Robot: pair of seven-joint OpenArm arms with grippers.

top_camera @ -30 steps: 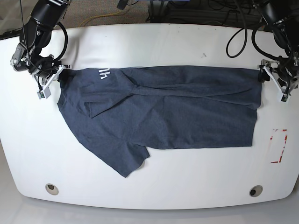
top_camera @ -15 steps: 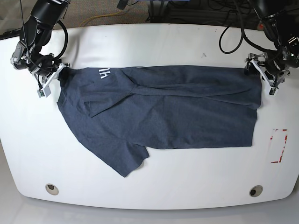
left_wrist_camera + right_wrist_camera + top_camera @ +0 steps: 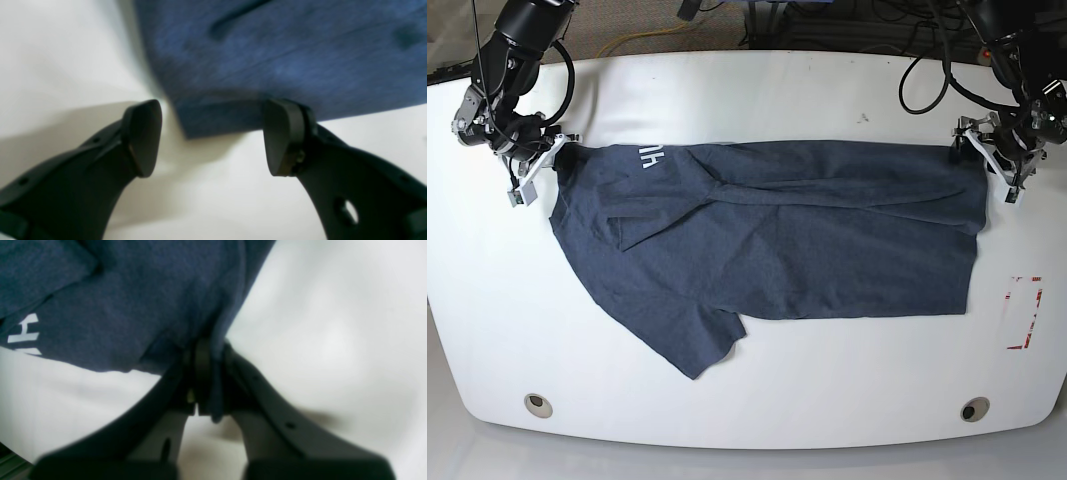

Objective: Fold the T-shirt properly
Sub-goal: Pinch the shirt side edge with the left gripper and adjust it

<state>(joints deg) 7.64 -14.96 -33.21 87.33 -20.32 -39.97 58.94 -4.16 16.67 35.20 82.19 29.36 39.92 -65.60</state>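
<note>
The dark blue T-shirt (image 3: 777, 235) lies spread across the white table (image 3: 757, 90), with one side folded over its middle and a sleeve pointing toward the front. White lettering (image 3: 651, 155) shows near the collar end. My right gripper (image 3: 557, 157) is at the shirt's left end, shut on a bunched fold of the T-shirt (image 3: 133, 306) held between its fingers (image 3: 200, 373). My left gripper (image 3: 989, 160) stands open at the right end. In the left wrist view the shirt's hem corner (image 3: 190, 126) lies on the table between the spread left gripper (image 3: 213, 140), touching neither pad.
A red-and-white marking (image 3: 1024, 312) lies near the table's right edge. Two round holes (image 3: 539, 405) (image 3: 974, 409) sit near the front edge. Cables hang behind the table's back edge (image 3: 927, 80). A small dark speck (image 3: 863, 119) is on the table behind the shirt.
My left gripper has moved inward and slightly back, from beyond the hem corner to straddling it. The right gripper stays shut on the collar end, and the shirt has barely shifted.
</note>
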